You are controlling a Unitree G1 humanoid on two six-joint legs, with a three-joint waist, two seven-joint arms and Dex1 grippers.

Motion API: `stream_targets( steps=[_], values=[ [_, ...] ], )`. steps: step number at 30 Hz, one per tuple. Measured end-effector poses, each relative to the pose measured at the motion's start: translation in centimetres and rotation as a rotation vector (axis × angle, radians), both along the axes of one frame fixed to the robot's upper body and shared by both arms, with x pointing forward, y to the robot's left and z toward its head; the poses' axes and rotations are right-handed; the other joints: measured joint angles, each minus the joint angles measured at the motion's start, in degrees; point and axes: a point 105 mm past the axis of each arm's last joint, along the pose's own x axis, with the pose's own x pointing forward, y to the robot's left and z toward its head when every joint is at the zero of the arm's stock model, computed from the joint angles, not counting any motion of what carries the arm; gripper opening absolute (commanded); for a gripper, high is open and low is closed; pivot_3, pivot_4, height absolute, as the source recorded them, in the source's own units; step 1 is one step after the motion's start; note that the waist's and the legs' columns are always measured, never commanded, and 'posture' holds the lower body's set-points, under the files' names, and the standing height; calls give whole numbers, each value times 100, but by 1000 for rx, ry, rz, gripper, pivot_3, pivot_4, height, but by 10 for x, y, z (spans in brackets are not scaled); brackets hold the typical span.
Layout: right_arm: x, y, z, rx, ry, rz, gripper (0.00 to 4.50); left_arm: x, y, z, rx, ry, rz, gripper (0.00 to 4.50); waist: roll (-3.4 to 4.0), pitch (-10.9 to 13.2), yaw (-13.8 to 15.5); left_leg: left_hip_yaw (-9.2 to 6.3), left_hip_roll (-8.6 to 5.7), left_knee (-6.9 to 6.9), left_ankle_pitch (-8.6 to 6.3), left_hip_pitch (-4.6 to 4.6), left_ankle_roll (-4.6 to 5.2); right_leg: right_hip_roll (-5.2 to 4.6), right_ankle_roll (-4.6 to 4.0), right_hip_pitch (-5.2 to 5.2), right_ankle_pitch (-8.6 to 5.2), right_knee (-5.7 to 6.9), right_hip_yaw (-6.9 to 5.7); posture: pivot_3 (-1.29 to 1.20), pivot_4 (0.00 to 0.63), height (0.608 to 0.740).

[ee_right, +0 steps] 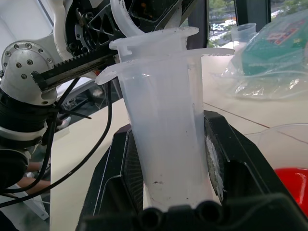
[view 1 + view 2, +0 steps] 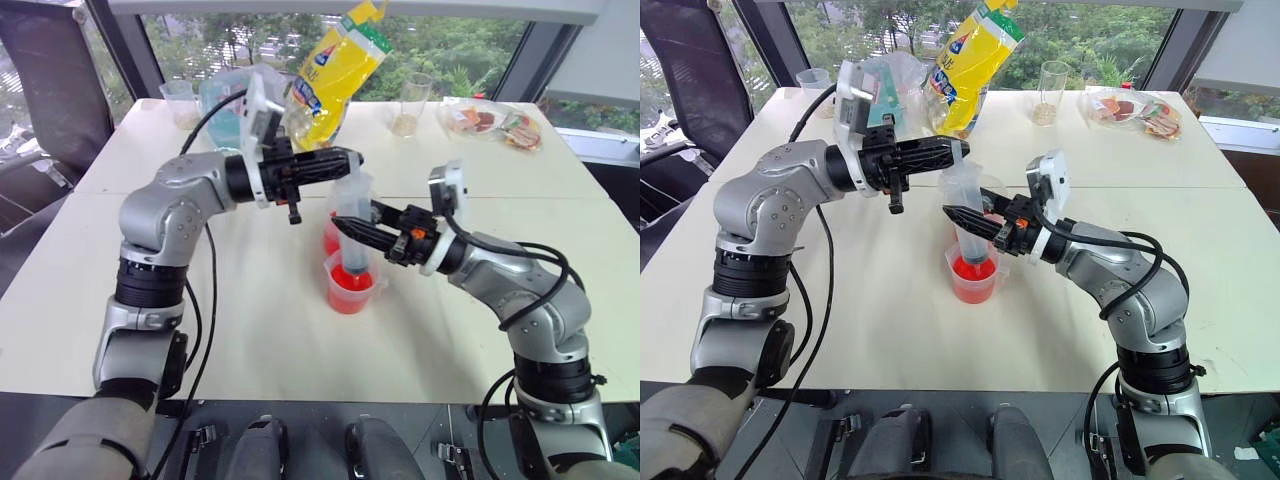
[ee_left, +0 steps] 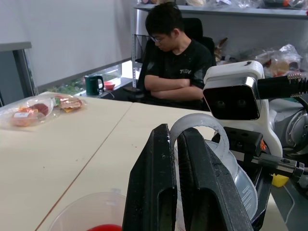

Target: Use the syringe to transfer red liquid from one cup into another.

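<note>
The syringe (image 2: 970, 215) stands upright with its tip in the near cup (image 2: 973, 275) of red liquid (image 2: 971, 270) on my counter (image 2: 890, 320). My right claw (image 2: 962, 216) is clamped around its barrel. My left claw (image 2: 958, 150) is pinched on the plunger ring (image 3: 195, 129) at its top.

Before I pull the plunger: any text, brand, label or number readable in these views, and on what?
Nothing reads clearly.
Yellow bag: blue logo and printing, too blurred to quote.
Person's black shirt: small chest print, too small to read.
Packaged food: labels, illegible.
Syringe: no scale marks legible on the barrel.
Cup of red liquid: no markings visible.
</note>
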Motion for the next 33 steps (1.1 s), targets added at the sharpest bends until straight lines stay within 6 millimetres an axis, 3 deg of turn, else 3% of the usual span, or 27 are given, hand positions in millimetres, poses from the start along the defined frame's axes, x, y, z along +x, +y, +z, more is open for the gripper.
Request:
stream_targets(
  steps=[1, 4, 11, 19, 23, 27, 30, 33],
  values=[
    [0, 0, 0, 1, 0, 0, 1377, 0, 2, 1, 1, 1, 5, 53, 0, 0, -2, 0, 0, 0, 0, 0, 0, 0, 0, 0, 0, 0, 0, 0, 150, 740],
    [1, 1, 0, 11, 2, -6, 1377, 0, 6, 3, -1, 16, 8, 928, 0, 0, -6, 0, 0, 0, 0, 0, 0, 0, 0, 0, 0, 0, 0, 0, 150, 740],
    [1, 0, 7, 45, -29, -16, 1377, 1, 26, 3, 46, 32, 53, 4312, 0, 0, -9, 0, 1, 0, 0, 0, 0, 0, 0, -1, 0, 0, 0, 0, 150, 740],
    [-1, 0, 16, 58, -62, 0, 1377, 5, 54, -2, 74, 40, 150, 4421, 0, 0, -8, 0, 2, -1, 0, 0, 0, -1, 0, -1, 0, 0, 0, 0, 150, 740],
    [5, -5, 45, 104, -66, -25, 1377, 3, 60, -11, 89, 61, 170, 4421, 1, 1, -13, 1, 1, 0, 0, 0, 0, -6, 0, -1, 0, 1, 0, 0, 150, 740],
    [36, -43, 82, 89, 10, -223, 1377, -2, 62, -21, 94, 79, 179, 4421, -1, 0, 6, -3, 1, -3, 0, 1, 1, -10, -1, 2, 0, -1, -2, 0, 150, 740],
    [60, -73, 78, 35, 212, -361, 1377, -3, 62, -26, 95, 87, 189, 4421, 0, 0, 10, 1, 0, -6, -1, 0, 3, -12, -2, 0, 0, -6, 1, 0, 150, 740],
    [75, -113, 56, -119, 371, -555, 1377, -5, 63, -32, 100, 95, 196, 4421, -1, 0, 17, 1, 0, -11, -5, -7, 9, -10, -2, -1, -1, -24, 1, 0, 150, 740]
  ],
)
